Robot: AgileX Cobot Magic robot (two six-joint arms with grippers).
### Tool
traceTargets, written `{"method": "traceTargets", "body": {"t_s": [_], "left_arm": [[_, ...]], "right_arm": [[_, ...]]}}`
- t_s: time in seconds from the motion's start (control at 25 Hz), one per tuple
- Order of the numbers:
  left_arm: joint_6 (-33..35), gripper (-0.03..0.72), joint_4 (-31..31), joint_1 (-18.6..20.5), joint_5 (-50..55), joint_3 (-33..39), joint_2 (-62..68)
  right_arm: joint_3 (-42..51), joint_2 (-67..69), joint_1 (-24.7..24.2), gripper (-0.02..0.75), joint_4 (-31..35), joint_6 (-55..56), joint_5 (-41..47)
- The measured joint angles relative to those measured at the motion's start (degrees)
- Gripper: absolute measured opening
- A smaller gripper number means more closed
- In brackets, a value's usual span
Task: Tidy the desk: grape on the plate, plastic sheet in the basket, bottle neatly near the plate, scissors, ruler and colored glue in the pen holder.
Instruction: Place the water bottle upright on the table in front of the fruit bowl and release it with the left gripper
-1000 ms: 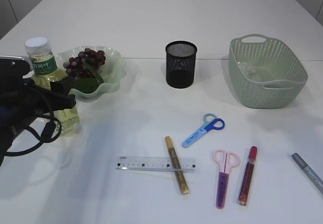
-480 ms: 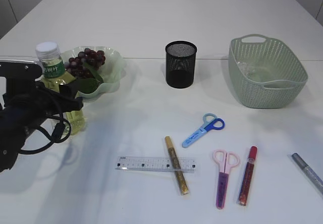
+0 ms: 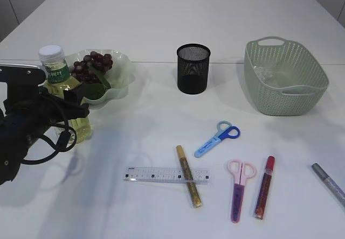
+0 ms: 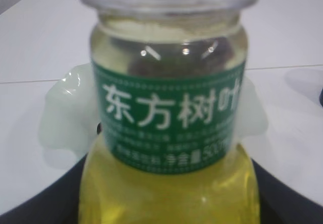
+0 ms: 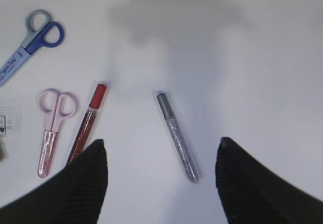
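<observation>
Grapes (image 3: 90, 65) on plate (image 3: 121, 69), far left; done; sheet (image 3: 275, 77) seems in basket (image 3: 285, 96); left gripper (image 3: 67, 110) clasps upright bottle (image 3: 59, 88) just beside plate; right gripper (image 5: 160, 176) spread, empty; scissors (image 3: 218, 138), ruler (image 3: 167, 174), glue (image 3: 264, 188) near centre, pen holder (image 3: 193, 68) unfilled.

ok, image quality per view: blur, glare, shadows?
Left wrist view: bottle fills the frame, soft focus, small glare specks on its shoulder. Right wrist view: sharp, with a diffuse shadow above the silver glue pen. Exterior view: even lighting, soft shadows beside the pen holder.
</observation>
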Motion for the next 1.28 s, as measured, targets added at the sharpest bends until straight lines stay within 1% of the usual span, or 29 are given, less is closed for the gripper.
{"method": "traceTargets", "body": {"t_s": [0.36,0.56,0.72,1.0,1.28], "left_arm": [[0.00,0.453,0.00,0.00,-0.03,0.00,0.00],[0.00,0.456,1.68,0.00,-0.03,0.00,0.00],[0.00,0.479,2.65,0.00,-0.03,0.00,0.00],[0.00,0.559,2.76,0.00,-0.51,0.00,0.00],[0.00,0.564,1.46,0.00,-2.74,-0.13,-3.07]], "right_arm": [[0.00,0.00,0.00,0.525,0.00,-0.08,0.00],[0.00,0.00,0.00,0.524,0.00,-0.08,0.00],[0.00,0.00,0.00,0.524,0.00,-0.08,0.00],[0.00,0.00,0.00,0.524,-0.04,-0.08,0.00],[0.00,0.00,0.00,0.524,-0.04,-0.08,0.00]]}}
